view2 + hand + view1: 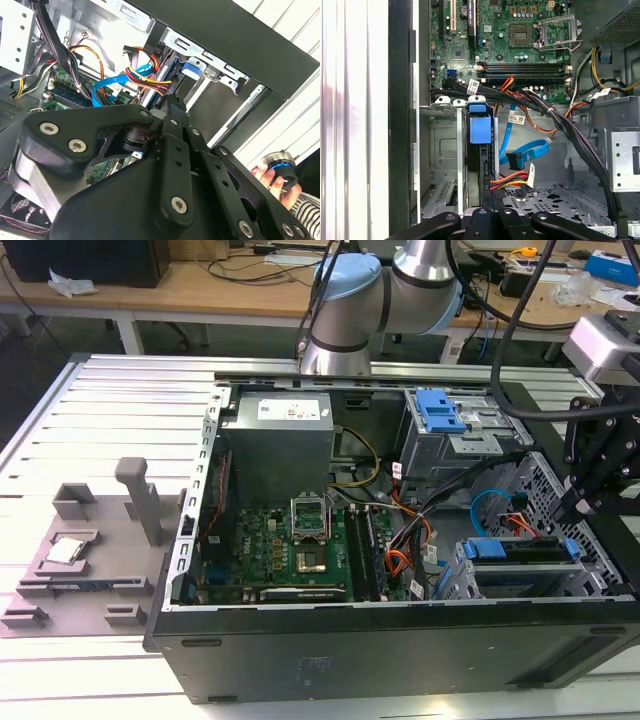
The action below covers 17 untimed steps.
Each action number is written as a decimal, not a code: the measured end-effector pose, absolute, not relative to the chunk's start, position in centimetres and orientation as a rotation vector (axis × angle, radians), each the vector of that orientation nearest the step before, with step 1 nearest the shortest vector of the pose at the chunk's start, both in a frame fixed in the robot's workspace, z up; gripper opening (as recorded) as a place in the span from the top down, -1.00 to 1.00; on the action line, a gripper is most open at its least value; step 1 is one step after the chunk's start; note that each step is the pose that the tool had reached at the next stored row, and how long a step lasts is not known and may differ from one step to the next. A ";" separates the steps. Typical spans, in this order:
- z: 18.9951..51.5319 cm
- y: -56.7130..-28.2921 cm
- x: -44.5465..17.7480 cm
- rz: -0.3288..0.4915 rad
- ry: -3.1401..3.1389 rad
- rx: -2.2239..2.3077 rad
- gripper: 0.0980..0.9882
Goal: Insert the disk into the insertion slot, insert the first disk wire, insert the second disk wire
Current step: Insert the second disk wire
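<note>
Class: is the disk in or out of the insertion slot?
In: the disk sits between the walls of the insertion slot, blue handle showing.

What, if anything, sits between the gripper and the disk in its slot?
Nothing clearly blocks it. The disk already sits in the insertion slot, and the gripper hangs right by its edge. A red-and-yellow wire bundle ends there; the blue cable hangs beside, off the disk.

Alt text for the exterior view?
A black gripper reaches into an open computer case, at the blue-framed disk sitting in the drive cage at the exterior view's right. A grey fixture lies on the slatted table.
</note>
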<state>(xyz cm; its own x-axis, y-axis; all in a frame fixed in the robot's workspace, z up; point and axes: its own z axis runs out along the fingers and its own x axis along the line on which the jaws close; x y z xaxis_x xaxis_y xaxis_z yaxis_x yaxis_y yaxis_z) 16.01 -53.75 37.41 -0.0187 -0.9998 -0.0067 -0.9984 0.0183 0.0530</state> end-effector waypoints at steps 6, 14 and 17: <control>37.4 -53.8 15.2 -0.066 -2.218 2.178 0.98; 37.4 -53.8 15.1 -0.066 -2.218 2.178 0.98; 37.4 -53.8 15.1 -0.066 -2.218 2.178 0.98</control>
